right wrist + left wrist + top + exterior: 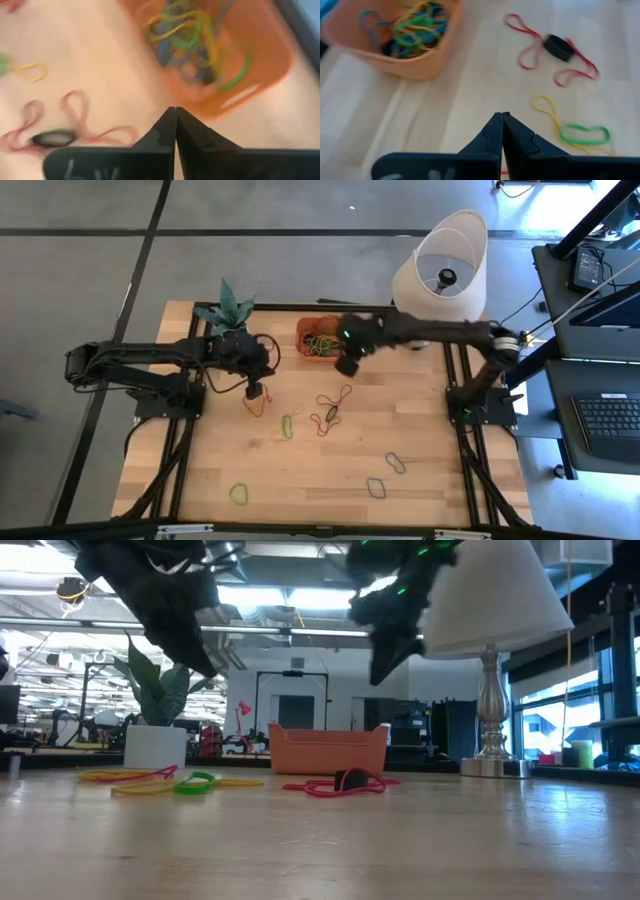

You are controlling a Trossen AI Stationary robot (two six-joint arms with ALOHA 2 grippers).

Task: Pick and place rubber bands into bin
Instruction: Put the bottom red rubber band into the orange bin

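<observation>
Rubber bands (192, 37) fill the bin (270, 60), seen by the wrist and high views; both hands (502, 131) (175, 125) pinched closed, empty.

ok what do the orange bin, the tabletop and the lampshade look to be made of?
Bin: looks like moulded plastic, matte orange, with smooth walls and rounded corners.
Tabletop: light wood, apparently butcher-block, with parallel plank seams and visible grain; the low view shows a slight sheen.
Lampshade: white, probably fabric or paper over a frame; light glows through it, so the exact material stays open.
</observation>
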